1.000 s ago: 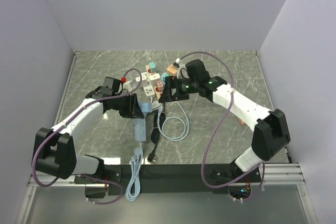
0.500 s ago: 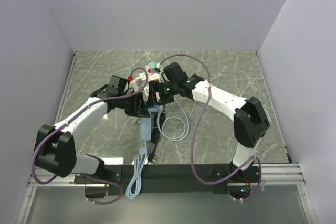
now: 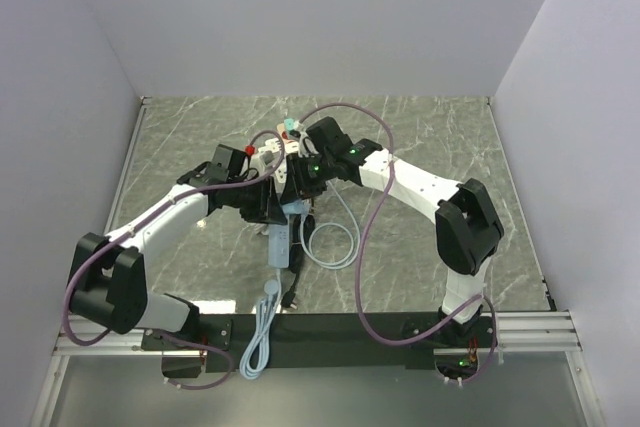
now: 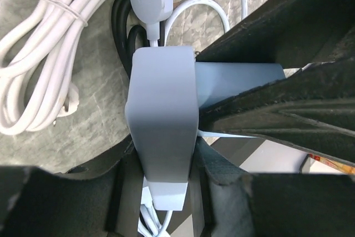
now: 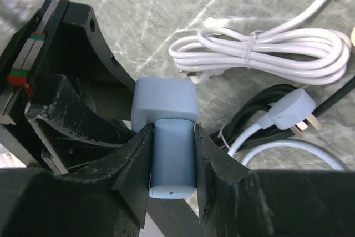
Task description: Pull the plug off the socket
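Two grippers (image 4: 162,162) (image 5: 172,132), one plug (image 5: 173,170), one socket (image 5: 164,99)

Pale blue socket strip (image 3: 279,247), long and narrow, held above the counter near centre, running 12 to 6 o'clock, white cable trailing toward 6 o'clock, boxy pale blue plug (image 5: 173,159) seated in its 12 o'clock end

Left arm (image 3: 160,215) and right arm (image 3: 420,185) meet, jaws clamped.
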You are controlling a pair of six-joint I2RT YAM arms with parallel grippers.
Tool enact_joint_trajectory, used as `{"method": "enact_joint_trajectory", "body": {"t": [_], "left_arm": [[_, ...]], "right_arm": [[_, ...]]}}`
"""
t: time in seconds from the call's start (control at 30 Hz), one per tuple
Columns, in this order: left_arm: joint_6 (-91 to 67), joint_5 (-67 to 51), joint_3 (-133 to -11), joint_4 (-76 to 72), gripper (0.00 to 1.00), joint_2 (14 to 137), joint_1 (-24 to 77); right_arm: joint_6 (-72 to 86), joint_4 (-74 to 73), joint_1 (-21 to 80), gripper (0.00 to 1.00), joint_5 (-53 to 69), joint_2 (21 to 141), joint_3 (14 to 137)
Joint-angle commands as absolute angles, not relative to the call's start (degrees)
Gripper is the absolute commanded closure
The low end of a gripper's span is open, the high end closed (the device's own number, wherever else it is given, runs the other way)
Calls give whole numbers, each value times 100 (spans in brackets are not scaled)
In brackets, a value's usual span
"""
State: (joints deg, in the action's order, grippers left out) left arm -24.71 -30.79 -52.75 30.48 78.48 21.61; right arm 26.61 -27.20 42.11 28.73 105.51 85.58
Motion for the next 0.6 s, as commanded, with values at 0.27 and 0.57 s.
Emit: {"method": "enact_joint_trajectory", "body": {"t": [0.27,0.57], "left_arm": [[-2303,-2188,-4597,2567,99,8139,880],[-2285,-1839,-5053,2900,100,8157,800]], "right_arm": [[1153,-4332,3104,100,4622,9318,7612],[1562,-4597,2366,100,3345,8790,7394]]}}
